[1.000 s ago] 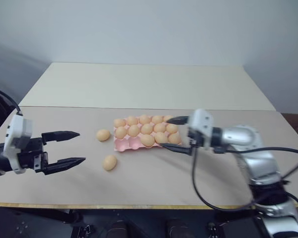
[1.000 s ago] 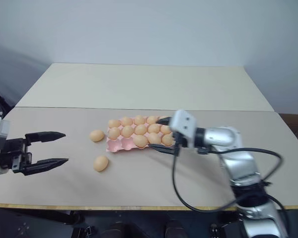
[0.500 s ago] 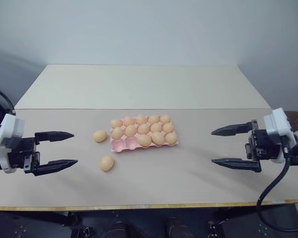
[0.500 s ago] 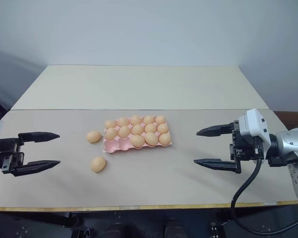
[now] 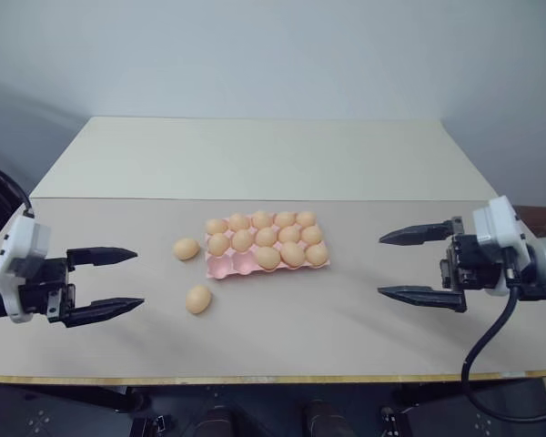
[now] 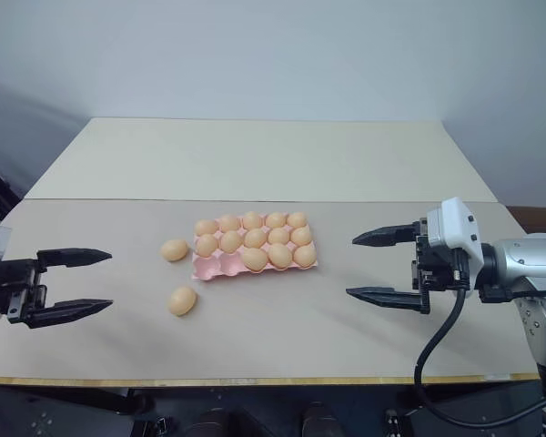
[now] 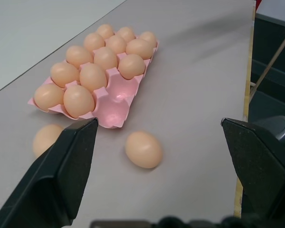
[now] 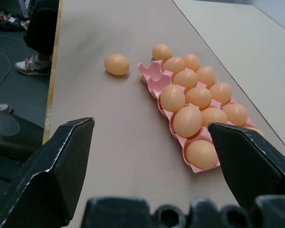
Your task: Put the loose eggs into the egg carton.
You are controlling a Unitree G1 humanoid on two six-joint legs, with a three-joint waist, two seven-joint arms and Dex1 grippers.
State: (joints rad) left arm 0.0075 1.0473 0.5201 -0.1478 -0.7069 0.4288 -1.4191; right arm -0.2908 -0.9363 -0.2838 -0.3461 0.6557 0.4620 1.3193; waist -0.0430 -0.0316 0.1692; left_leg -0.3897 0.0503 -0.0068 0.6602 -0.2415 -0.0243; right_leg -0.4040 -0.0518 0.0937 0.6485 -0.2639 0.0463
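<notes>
Left eye view: egg carton (image 5: 226, 267) lies lengthwise left-right; both fingers spread, empty.

The egg carton (image 5: 220, 266) is plain pink, the eggs in it and the two loose eggs (image 5: 187, 248) beside it tan-orange (unpatterned), the bench (image 5: 282, 328) pale beige, each tool's fingers (image 5: 98, 256) black.

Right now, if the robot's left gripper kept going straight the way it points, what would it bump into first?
Probably the small tan-orange loose egg nearest the table's front edge; it lies between the open left gripper fingers' line, ahead of the pink egg carton. Depth is uncertain.
</notes>
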